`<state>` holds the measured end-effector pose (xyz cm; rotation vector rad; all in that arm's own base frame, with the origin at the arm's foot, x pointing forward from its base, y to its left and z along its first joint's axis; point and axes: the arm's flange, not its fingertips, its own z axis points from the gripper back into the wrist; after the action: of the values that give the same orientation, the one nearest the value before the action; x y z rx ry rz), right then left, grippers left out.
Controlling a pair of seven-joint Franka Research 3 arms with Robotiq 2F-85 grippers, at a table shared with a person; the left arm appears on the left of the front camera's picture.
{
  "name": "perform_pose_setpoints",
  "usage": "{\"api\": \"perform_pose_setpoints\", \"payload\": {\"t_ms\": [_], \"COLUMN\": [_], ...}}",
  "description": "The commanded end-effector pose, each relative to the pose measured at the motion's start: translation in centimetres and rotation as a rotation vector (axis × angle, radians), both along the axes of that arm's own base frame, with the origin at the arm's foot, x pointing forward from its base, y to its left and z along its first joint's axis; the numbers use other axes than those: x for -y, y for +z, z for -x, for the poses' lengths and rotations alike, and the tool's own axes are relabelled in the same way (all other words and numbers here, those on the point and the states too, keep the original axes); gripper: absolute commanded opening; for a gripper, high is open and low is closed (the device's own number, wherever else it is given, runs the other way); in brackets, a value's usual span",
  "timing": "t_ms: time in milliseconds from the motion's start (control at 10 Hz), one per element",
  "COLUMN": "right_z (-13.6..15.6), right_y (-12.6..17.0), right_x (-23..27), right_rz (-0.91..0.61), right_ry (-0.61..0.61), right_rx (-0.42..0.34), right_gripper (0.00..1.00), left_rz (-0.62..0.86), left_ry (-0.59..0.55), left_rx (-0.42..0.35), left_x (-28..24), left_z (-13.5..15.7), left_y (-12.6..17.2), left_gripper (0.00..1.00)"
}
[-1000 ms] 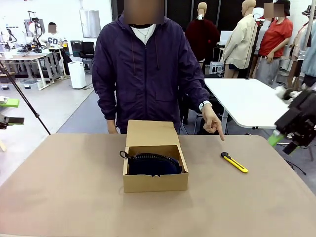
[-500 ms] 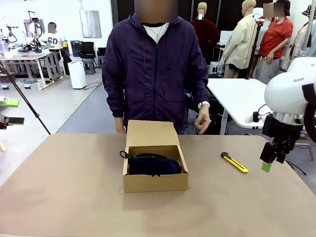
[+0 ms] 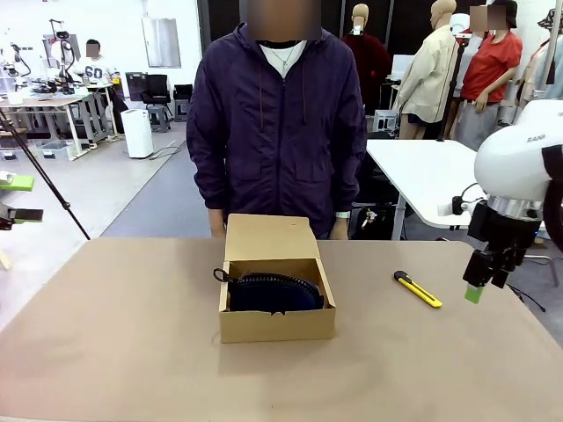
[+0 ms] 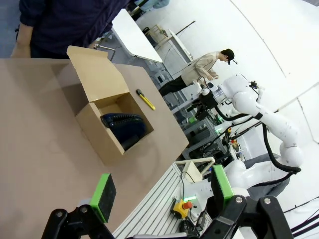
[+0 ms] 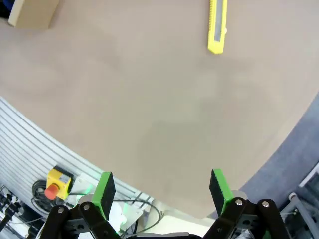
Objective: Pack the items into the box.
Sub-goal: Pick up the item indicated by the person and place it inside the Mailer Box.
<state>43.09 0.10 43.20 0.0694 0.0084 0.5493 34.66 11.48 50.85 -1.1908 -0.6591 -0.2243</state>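
On the brown table stands 1 small cardboard box, its hinged lid flap thrown back toward the 1 person standing at the far edge. Inside the box lies 1 dark navy ribbed pouch, which covers nearly the whole floor of it; its small loop pokes out over the left wall. Whether anything lies beneath the pouch cannot be made out. 1 yellow-and-black utility knife lies flat on the bare table, well apart from the box on its right side, set at a slant.

2 grippers show. The right gripper hangs above the table's right edge, beyond the knife, pointing down; its wrist view has the 2 green-padded fingers spread wide with nothing between them. There the knife is cut off by the top edge, and just 1 corner of the box enters at the top left. The left gripper is also spread wide and holds nothing, well away from the box; the pouch and the knife show past it.

The person's hands hang at the far edge, partly hidden below it, to either side of the lid flap
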Motion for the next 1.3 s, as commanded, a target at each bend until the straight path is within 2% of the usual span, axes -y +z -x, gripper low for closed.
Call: {"api": "perform_pose_setpoints", "payload": {"t_ms": [0, 400, 900, 1200], "right_z": [-2.5, -7.7, -14.3, -17.3], "right_y": [-1.2, -4.8, -10.7, -13.1], "right_x": [-1.0, -3.9, -4.1, -2.8], "right_rz": [0.004, 0.047, 0.084, 0.106], "right_ry": [0.013, 0.065, 0.084, 0.090], "right_rx": [0.069, 0.085, 0.089, 0.033], "right_gripper": [1.00, 1.00, 1.00, 1.00], "left_rz": [-0.005, -0.005, -0.005, -0.005], "left_ry": [-0.014, -0.014, -0.014, -0.014], "left_rx": [-0.012, -0.012, -0.012, -0.012], "left_x": [-0.2, -0.2, -0.2, -0.2], "left_z": [0.3, 0.3, 0.3, 0.3], "left_y": [0.1, 0.1, 0.1, 0.1], "left_gripper": [1.00, 1.00, 1.00, 1.00]}}
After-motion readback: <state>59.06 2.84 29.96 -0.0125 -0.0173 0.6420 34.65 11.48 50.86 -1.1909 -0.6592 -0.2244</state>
